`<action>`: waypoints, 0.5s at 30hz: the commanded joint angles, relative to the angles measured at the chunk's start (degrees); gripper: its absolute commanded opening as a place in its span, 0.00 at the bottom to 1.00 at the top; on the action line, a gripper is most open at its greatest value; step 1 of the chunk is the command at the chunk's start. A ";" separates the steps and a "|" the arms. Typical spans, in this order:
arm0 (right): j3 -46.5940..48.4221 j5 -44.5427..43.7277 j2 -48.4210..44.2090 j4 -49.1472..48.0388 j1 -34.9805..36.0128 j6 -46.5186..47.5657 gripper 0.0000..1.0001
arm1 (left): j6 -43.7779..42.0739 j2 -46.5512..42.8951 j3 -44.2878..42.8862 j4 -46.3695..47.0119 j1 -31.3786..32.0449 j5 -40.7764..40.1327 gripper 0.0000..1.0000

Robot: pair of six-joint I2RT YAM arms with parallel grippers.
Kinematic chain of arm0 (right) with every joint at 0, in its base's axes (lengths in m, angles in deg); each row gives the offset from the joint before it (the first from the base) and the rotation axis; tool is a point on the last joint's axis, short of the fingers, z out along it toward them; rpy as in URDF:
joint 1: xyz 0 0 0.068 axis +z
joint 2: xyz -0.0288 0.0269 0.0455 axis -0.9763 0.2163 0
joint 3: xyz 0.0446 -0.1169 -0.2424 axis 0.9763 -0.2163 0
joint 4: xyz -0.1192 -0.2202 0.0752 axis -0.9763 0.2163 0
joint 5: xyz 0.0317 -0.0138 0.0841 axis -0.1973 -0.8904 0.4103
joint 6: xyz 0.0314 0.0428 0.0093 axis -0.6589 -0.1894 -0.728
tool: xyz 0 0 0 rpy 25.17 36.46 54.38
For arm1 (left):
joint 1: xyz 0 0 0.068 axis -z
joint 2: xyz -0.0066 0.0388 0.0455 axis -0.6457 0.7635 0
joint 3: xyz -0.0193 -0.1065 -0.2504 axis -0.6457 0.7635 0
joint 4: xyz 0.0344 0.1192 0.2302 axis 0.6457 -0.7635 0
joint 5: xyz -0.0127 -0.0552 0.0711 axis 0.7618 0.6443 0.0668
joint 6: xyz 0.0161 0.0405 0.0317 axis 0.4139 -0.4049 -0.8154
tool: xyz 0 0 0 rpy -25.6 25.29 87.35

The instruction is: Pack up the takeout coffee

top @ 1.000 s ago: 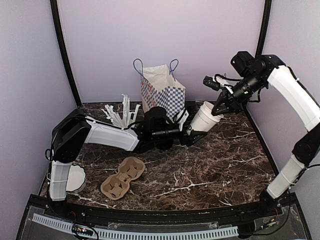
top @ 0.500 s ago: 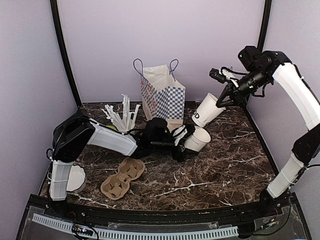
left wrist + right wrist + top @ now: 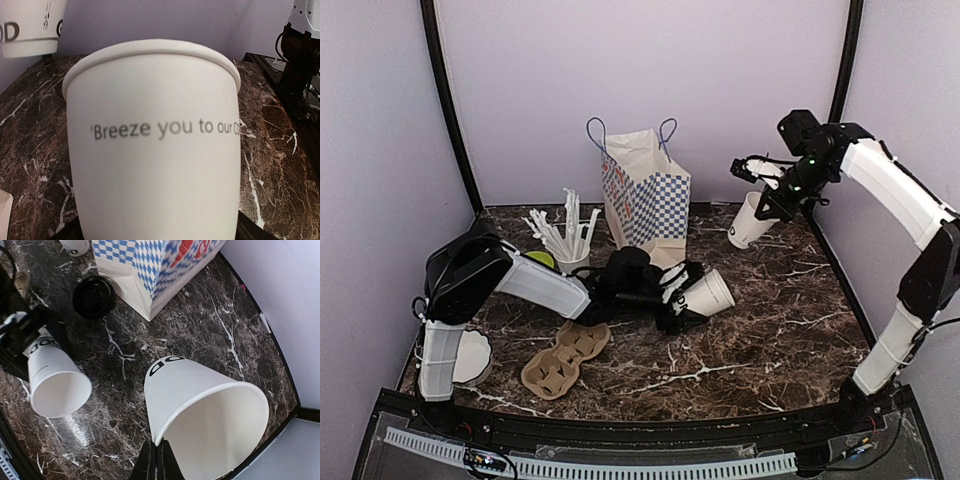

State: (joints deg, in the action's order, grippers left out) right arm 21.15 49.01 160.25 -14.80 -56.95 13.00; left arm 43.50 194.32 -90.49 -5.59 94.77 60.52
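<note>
- cups first: two white paper ones with black lettering, both open-mouthed, over the right half of the marble table [image 3: 770, 330].
- near cup [image 3: 708, 292] lies tilted just right of the table's middle, with its mouth toward the right.
- left pincer [image 3: 682, 300] reaches across from the left, its jaws spread wide on either side of that cup's base end. i cannot tell whether they press it or only flank it.
- far cup [image 3: 750, 222] hangs tilted at the back right, base downward, near the checked paper bag [image 3: 645, 185].
- right pincer [image 3: 767, 207] is pinched tight on the far cup's rim, fingers together with the paper wall between them.
- black lid [image 3: 94, 296] lies flat on the table, right beside the bag's bottom edge.
- cup of white straws [image 3: 565, 240] stands left of the bag.
- brown pulp carrier [image 3: 565, 358] lies toward the front left, apart from both cups.
</note>
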 commanded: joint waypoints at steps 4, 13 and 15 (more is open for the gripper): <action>-2.73 -8.53 10.77 -8.92 -1.22 -2.92 0.00 | 2.65 -4.83 2.22 4.70 0.14 2.12 0.77; -2.35 -9.42 18.26 -10.98 -2.01 -4.05 0.05 | 5.02 -8.39 6.97 8.55 0.09 3.04 0.77; -1.26 -8.26 18.44 -9.91 -2.01 -4.44 0.24 | 5.88 -9.00 8.04 9.46 0.13 3.14 0.77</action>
State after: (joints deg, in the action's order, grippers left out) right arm 18.68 40.18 178.66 -24.01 -58.88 9.61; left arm 47.55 189.05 -84.04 0.31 94.77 62.44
